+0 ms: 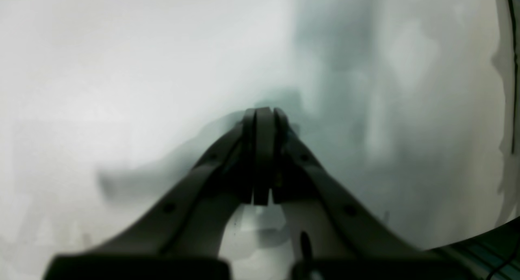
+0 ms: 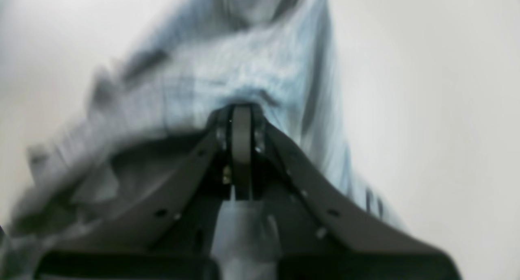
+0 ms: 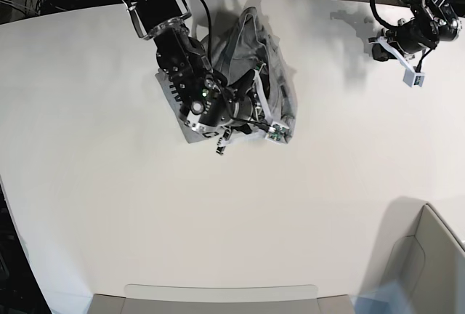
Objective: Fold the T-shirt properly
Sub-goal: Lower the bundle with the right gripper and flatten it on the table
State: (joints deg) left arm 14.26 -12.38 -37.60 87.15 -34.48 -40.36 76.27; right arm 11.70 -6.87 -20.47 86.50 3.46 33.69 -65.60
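T-shirt [image 3: 251,59] is bunched on the table [image 3: 109,205], clenched by right gripper [image 2: 242,109]; left gripper [image 1: 264,111] is closed, nothing held.

In the base view the T-shirt [image 3: 251,59] lies bunched on the surface [image 3: 109,183], toward its far edge and a little left of the middle. The right end effector [image 3: 272,131] sits at the near end of the bunch, its arm lying across the cloth from the far left. The left end effector [image 3: 378,51] is well apart, near the far right corner, over bare surface. A box [image 3: 429,256] stands at the near right corner.
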